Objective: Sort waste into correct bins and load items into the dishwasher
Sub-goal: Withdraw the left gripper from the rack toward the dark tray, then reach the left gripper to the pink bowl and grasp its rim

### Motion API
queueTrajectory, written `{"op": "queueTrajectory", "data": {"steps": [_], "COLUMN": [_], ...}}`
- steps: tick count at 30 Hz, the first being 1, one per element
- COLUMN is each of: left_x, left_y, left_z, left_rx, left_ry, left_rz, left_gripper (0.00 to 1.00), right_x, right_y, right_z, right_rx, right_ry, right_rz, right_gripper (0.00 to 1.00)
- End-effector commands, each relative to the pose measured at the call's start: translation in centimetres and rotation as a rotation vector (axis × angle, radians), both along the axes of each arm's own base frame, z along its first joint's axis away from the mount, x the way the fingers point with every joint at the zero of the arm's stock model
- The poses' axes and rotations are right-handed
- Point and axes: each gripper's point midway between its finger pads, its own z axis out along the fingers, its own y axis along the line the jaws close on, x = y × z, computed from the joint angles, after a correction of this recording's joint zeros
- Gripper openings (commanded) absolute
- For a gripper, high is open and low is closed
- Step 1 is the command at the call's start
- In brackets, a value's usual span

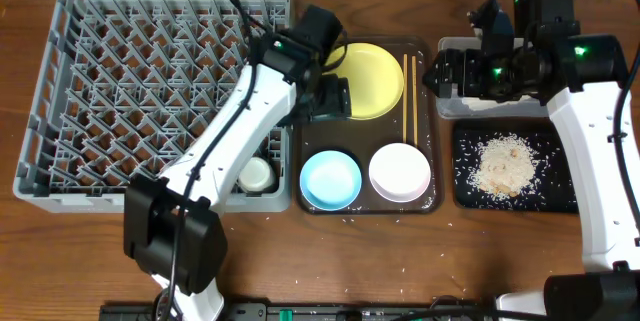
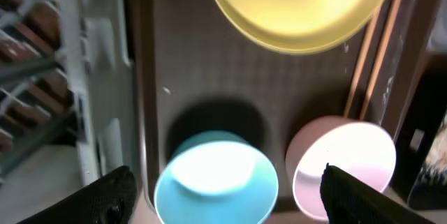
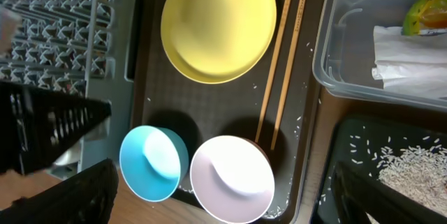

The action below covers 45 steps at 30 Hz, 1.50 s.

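On the brown tray (image 1: 365, 204) lie a yellow plate (image 1: 372, 81), wooden chopsticks (image 1: 409, 101), a light blue bowl (image 1: 330, 179) and a white bowl (image 1: 400, 172). A small white cup (image 1: 257, 174) sits in the grey dish rack (image 1: 140, 91). My left gripper (image 1: 335, 99) hovers open at the plate's left edge; in its wrist view the gripper (image 2: 230, 199) is above the blue bowl (image 2: 216, 182), holding nothing. Over the left end of the clear tub (image 1: 470, 109), my right gripper (image 1: 440, 71) is open and empty. The tub holds a green-and-yellow wrapper (image 3: 426, 11) and white paper (image 3: 408, 56). Rice (image 1: 505, 166) is piled in the black tray (image 1: 470, 196).
Stray rice grains dot the brown tray's right side. The left arm (image 1: 215, 156) stretches across the rack's right side. The rack's wall (image 1: 285, 21) borders the brown tray.
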Motion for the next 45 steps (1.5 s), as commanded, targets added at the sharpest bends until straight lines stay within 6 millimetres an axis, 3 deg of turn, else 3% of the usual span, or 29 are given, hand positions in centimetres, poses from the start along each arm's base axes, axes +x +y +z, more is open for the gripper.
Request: {"op": "queueTrajectory", "data": {"steps": [1, 6, 13, 15, 18, 22, 27, 34, 40, 41, 43, 45], "left_x": [-2.4, -5.4, -6.3, -6.4, -6.4, -6.0, -5.4, -5.9, -6.1, -6.1, -6.1, -5.6], "left_y": [-1.9, -6.5, -9.1, -9.9, -11.0, -11.1, -11.2, -11.2, -11.1, -11.1, -11.1, -10.8], "left_z": [-0.1, -1.2, -3.4, -5.0, -8.4, -10.6, -11.3, -13.5, -14.1, -14.1, -13.8, -11.9], "left_rx": [-0.022, -0.014, 0.033, 0.045, 0.073, 0.096, 0.111, 0.132, 0.136, 0.136, 0.133, 0.126], "left_ry": [0.056, 0.045, 0.009, 0.023, 0.055, 0.072, 0.046, 0.092, 0.107, 0.107, 0.104, 0.076], "left_rz": [-0.064, -0.156, -0.205, -0.221, -0.245, -0.258, -0.291, -0.294, -0.295, -0.295, -0.295, -0.285], "left_gripper": [0.85, 0.81, 0.77, 0.75, 0.69, 0.69, 0.54, 0.36, 0.08, 0.08, 0.07, 0.07], "right_x": [0.1, 0.1, -0.1, -0.1, 0.2, 0.3, -0.9, -1.9, -2.0, -2.0, -2.0, -2.0], "right_y": [-0.3, -0.3, -0.7, -0.7, -2.0, -6.0, -10.6, -11.1, -11.1, -11.1, -11.3, -11.3], "right_z": [0.3, 0.3, 0.0, 0.0, 0.0, 1.5, 4.0, 3.9, 3.8, 3.8, 3.7, 3.7], "right_rx": [-0.004, -0.004, -0.028, -0.03, -0.057, -0.047, -0.051, -0.065, -0.067, -0.069, -0.075, -0.075], "right_ry": [-0.008, -0.009, 0.003, 0.003, -0.004, -0.04, -0.103, -0.075, -0.069, -0.069, -0.069, -0.068], "right_rz": [-0.004, -0.005, -0.015, -0.016, -0.054, -0.177, -0.309, -0.326, -0.326, -0.327, -0.33, -0.33], "right_gripper": [0.94, 0.93, 0.93, 0.91, 0.81, 0.8, 0.8, 0.8, 0.82, 0.83, 0.99, 0.99]}}
